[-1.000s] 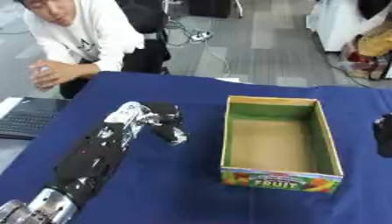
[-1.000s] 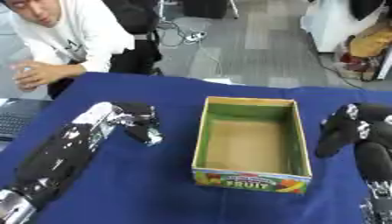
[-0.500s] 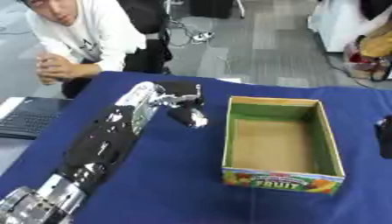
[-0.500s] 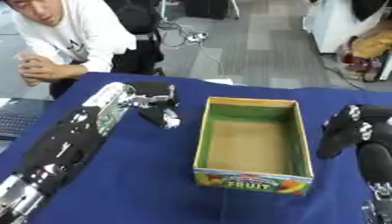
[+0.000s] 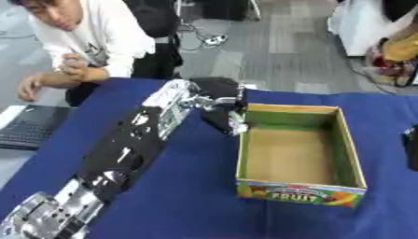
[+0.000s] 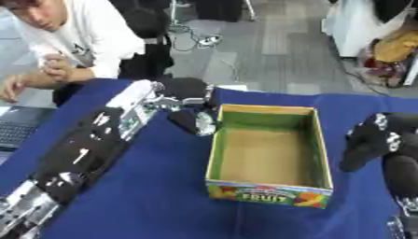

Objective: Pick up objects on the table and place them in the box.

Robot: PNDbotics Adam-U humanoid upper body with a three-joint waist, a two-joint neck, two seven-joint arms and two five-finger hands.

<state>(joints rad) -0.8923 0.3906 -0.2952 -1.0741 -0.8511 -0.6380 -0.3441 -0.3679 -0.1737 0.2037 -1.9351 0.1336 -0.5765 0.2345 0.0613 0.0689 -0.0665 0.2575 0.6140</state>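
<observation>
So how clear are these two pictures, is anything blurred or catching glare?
Left eye view: soft throughout; the left hand by the open cardboard fruit box is a dark blur, and silver arm joints catch bright glare. Right eye view: equally soft; the right hand reads as a black shape, with only faint shadow on the blue tablecloth.

**Left hand closes in on the box**

Your left hand [image 5: 219, 100] now sits farther forward and right than a second ago, fingers curled, just beside the fruit box's [image 5: 287, 111] far left corner, no longer at mid-table.
</observation>
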